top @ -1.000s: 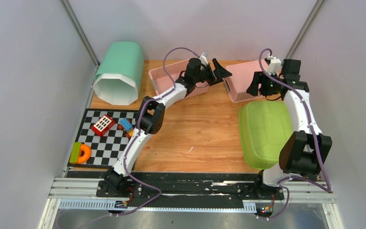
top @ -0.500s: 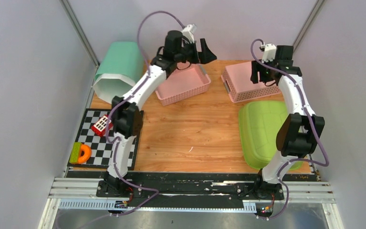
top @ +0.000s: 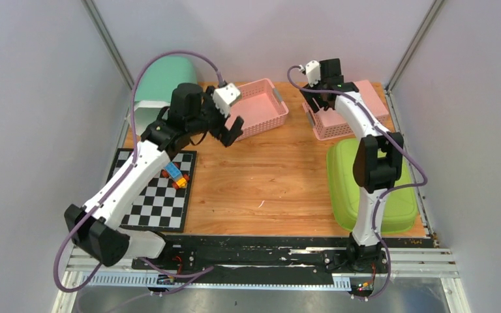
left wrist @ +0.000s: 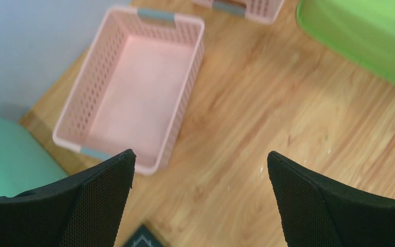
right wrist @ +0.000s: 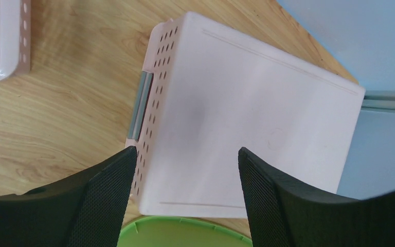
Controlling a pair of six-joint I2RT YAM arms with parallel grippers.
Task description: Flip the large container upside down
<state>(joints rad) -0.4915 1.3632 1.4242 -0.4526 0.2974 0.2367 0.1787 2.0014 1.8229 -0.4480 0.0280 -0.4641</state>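
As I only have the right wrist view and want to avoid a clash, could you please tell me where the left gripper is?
Observer: The left gripper hangs open above the table, beside the upright basket.
Operator: Thank you; is anything at the back left?
Observer: A mint bin lies on its side in that corner.
Operator: And how does the green tub lie?
Observer: Bottom up, along the right edge.

The left arm (top: 130,176) hides the mint-green plastic bin's (top: 169,70) near rim, far left, and part of the small coloured toy blocks (top: 172,171).
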